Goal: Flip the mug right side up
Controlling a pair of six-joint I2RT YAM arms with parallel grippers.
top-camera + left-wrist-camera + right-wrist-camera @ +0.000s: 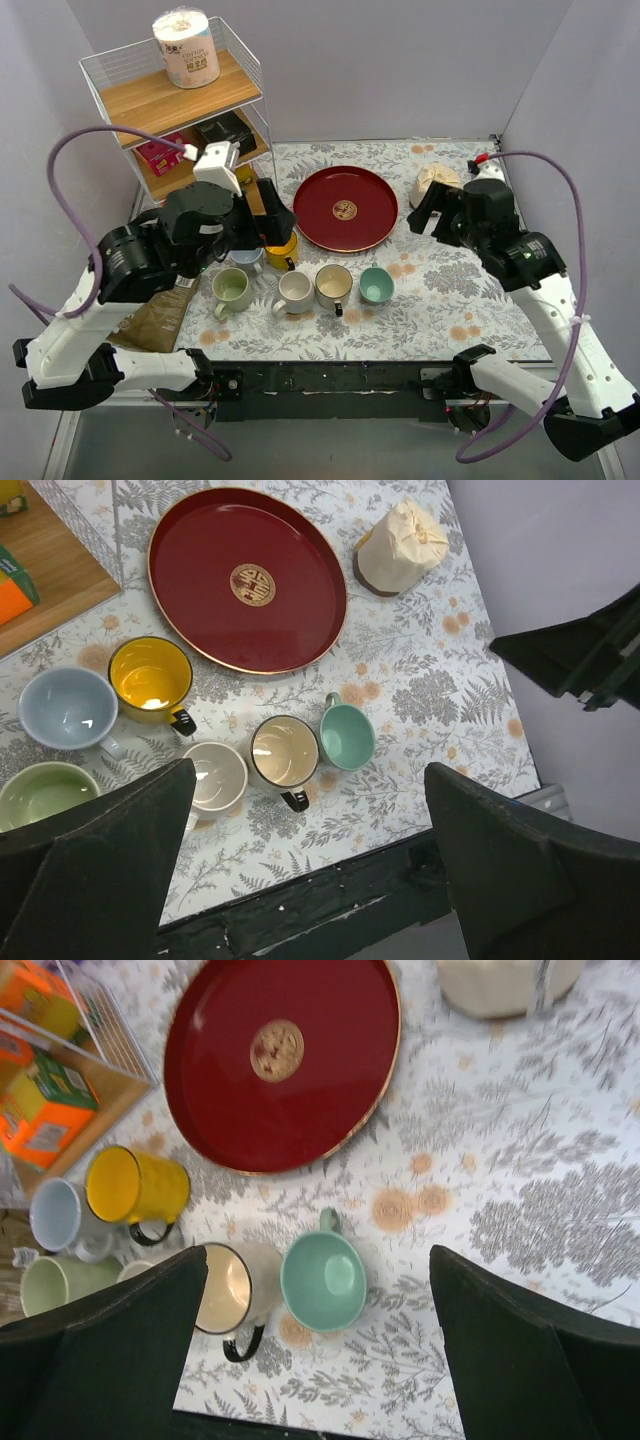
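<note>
The left pincer [310, 780] and right pincer [318, 1260] are seen released, jaws wide, above the flowered surface [450, 290]. The teal mug [376, 286] is set upright near the tray [345, 208]. Grey walls [400, 60] are seen around.

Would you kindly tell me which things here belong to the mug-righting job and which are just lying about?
Job: pale green ceramic mug, white mug, cream black-rimmed mug, teal mug, yellow mug, pale blue mug; all stand mouth up.
Lying about: round red lacquered tray, beige wrapped bundle, wire shelf with wooden boards, wrapped toilet roll, pink box.
</note>
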